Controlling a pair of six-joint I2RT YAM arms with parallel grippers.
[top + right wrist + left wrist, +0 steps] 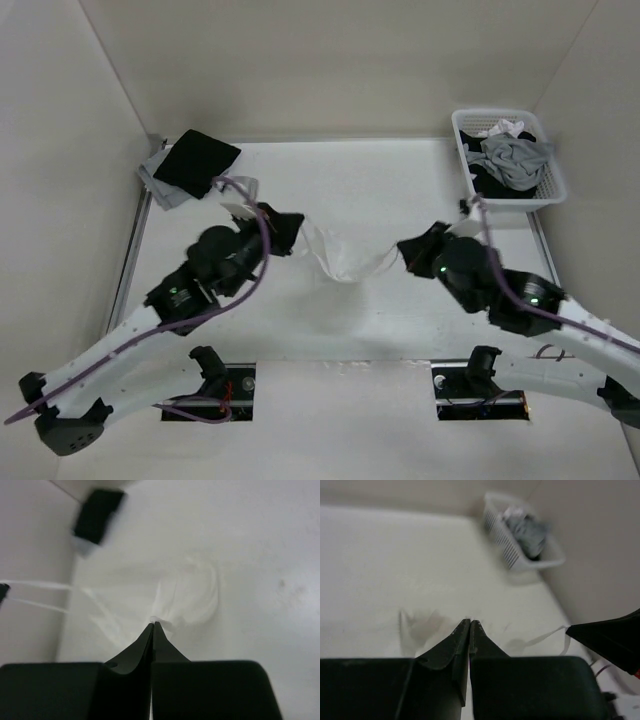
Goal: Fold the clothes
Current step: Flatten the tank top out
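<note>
Both arms are on the white top (342, 262), which is out in the middle of the surface (350, 185), a touch nearer the near edge than the far one. The left end effector (288, 232) is clenched, its jaws pressed together in its own wrist view. That view is white on white, so the cloth at its tips isn't plain there. From above, though, the fabric runs straight out of its tip, so I read that as a pinch on the top's left end. The right end effector (410, 250) is clamped too, and there's no doubt here: two thin straps fan out from its tips in the left wrist view.

The relation that matters is that the top lies between the two arms, strung from one to the other and sagging in the middle toward the near edge. Its long axis runs from left edge to right edge, slightly tilted, with the left end a shade closer to the far edge. Neither arm is nearer, since each has an end.

Two thin straps (40, 585) trail off toward the left end effector. So the left strap end points toward the far left corner, where the black garment (195, 162) sits. The right strap end points right, slightly toward the near edge. My call is that the coming move needs a pull apart along that axis to flatten the sag before any fold.
</note>
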